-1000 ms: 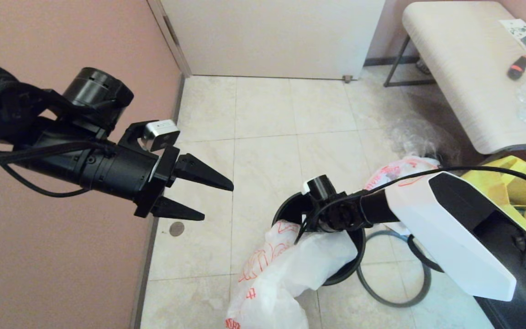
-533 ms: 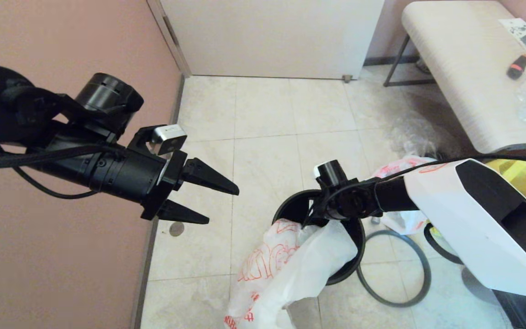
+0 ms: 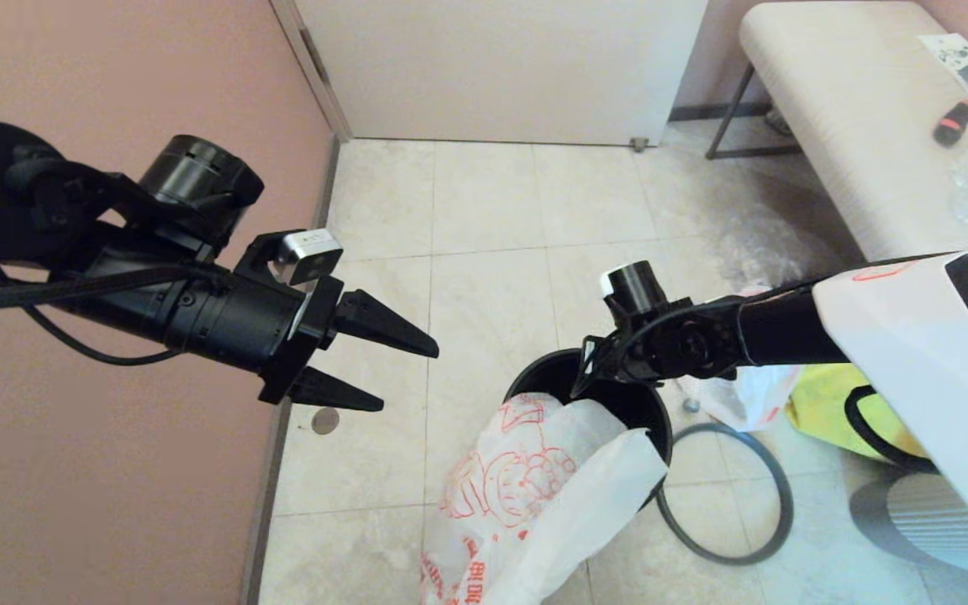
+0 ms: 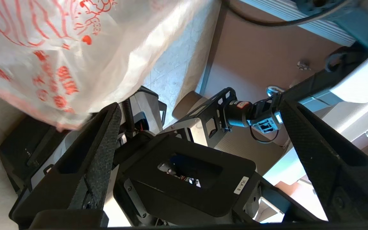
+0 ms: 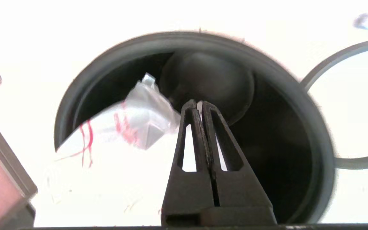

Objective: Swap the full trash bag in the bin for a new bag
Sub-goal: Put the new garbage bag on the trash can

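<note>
The black bin (image 3: pixel 526 382) stands on the tiled floor. The new bag (image 3: pixel 526 487), white with a red drawn figure, lies draped over the bin's near rim and trails onto the floor; it also shows in the left wrist view (image 4: pixel 59 48). My right gripper (image 3: pixel 582 380) hovers shut just above the bin's mouth (image 5: pixel 299 105) with nothing between its fingers (image 5: pixel 198 103); a bag corner (image 5: pixel 145 118) hangs beside them. The full trash bag (image 3: pixel 744 395) lies behind the right arm, mostly hidden. My left gripper (image 3: pixel 404 370) hangs open and empty in the air, left of the bin.
The grey hoop (image 3: pixel 774 504) lies on the floor right of the bin. A yellow tote (image 3: pixel 828 403) and crumpled clear plastic (image 3: pixel 761 248) sit beyond it. A padded bench (image 3: pixel 854 126) stands at the right, a pink wall (image 3: pixel 114 504) at the left.
My right gripper has lifted up and back from the new bag, which now lies more spread over the rim. The left arm shifted slightly, then held still.
</note>
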Controlling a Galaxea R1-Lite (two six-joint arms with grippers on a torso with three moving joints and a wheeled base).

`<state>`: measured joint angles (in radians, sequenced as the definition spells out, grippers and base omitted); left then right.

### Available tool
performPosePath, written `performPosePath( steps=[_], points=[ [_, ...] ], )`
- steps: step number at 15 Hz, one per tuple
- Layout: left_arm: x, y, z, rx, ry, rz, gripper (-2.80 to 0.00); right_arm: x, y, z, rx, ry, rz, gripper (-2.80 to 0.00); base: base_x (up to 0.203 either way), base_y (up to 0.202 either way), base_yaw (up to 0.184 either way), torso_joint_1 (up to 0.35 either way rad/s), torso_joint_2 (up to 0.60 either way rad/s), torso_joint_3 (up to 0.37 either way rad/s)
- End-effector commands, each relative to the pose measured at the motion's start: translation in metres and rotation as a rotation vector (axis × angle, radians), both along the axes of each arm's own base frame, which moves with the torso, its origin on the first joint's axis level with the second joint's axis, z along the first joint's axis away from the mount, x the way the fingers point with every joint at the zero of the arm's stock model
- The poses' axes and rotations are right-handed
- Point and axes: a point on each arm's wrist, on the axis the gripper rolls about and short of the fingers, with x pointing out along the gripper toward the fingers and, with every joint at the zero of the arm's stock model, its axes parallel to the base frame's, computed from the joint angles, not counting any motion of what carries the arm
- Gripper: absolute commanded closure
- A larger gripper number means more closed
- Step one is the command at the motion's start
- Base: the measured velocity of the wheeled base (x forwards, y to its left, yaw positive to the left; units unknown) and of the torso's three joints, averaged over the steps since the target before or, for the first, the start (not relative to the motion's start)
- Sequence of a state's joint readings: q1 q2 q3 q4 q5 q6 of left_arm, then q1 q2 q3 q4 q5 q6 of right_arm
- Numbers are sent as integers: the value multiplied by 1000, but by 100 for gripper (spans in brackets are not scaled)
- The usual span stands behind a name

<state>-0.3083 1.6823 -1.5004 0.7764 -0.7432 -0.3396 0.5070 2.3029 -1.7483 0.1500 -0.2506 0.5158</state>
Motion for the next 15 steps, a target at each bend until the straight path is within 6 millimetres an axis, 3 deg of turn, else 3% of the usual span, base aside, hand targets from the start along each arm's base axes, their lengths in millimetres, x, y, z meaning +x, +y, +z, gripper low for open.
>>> performPosePath(
  steps=[1,7,11,15],
  points=[
    [1,0,-2,-1,12,-1,-280,-4,-2,11,15,-19,-5,0,0,0,0,0,0,0],
    [9,-2,-9,7,40,3,-280,-23,-16,24,7,17,-28,0,0,0,0,0,0,0],
    [9,-2,-9,5,39,4,-280,-57,-41,59,56,0,-41,0,0,0,0,0,0,0],
    [9,-2,-9,6,38,7,-280,-94,-59,80,121,42,-52,0,0,0,0,0,0,0]
  ],
)
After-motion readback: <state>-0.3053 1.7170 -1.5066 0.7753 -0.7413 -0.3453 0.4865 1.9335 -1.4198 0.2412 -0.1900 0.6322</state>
